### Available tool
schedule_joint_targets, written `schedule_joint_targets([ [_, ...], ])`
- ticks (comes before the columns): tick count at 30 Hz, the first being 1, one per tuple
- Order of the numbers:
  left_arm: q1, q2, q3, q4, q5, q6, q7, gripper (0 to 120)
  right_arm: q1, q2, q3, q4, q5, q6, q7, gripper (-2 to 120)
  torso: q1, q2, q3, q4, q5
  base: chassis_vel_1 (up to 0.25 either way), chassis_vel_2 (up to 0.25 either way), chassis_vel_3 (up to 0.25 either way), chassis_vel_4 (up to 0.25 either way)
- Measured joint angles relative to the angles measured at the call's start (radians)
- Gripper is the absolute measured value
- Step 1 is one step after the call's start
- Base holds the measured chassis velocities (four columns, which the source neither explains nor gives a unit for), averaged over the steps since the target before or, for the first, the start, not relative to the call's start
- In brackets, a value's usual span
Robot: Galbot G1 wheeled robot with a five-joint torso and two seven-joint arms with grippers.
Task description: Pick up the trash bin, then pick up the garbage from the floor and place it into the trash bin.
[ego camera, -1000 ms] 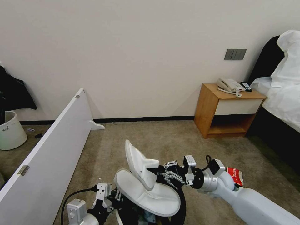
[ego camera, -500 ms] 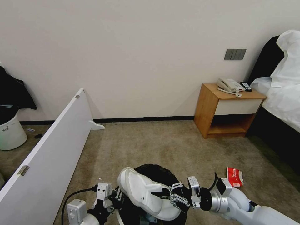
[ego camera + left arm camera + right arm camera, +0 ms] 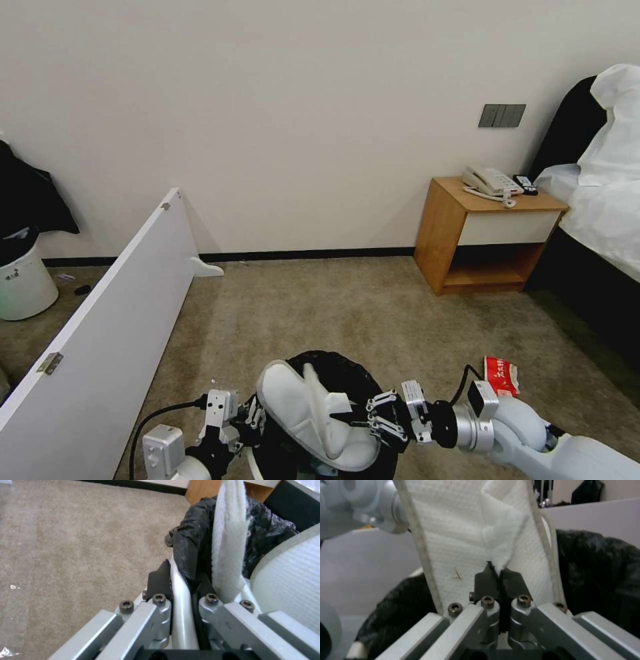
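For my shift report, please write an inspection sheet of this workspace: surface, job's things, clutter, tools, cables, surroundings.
Surface: beige carpet, bare in the middle.
Job's things: trash bin with black liner, held up close before the robot; a white slipper rests across its mouth; a red snack packet lies on the carpet to the right.
Clutter: white board leaning at left; small dark bits on the floor by the white bucket.
Tools: left tool shut on the bin's rim; right tool shut on a second white slipper.
Cables: black cable at the left arm, a black loop at the right wrist.
Surroundings: wooden nightstand with telephone, bed at right, wall switch plate.
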Motion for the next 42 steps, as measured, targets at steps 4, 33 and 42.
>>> schedule_joint_targets([
  [4, -0.001, -0.002, 0.001, 0.000, 0.001, 0.000, 0.000, 4, -0.002, -0.010, 0.004, -0.001, -0.019, -0.004, 0.002, 0, 0.000, 0.000, 0.000, -0.0001, -0.0001, 0.000, 0.000, 0.000, 0.000],
  [33, 0.006, 0.004, 0.007, -0.004, 0.016, 0.001, 0.002, 4, 0.141, -0.129, -0.052, 0.084, -0.090, -0.116, 0.017, 0, 0.000, 0.000, 0.000, -0.0001, -0.0001, 0.000, 0.000, 0.000, 0.000],
  [42, 0.004, 0.003, 0.006, -0.006, 0.017, 0.001, 0.004, 4, 0.233, -0.135, -0.132, 0.101, -0.096, -0.156, -0.016, 0, 0.000, 0.000, 0.000, 0.0000, -0.0001, 0.000, 0.000, 0.000, 0.000],
])
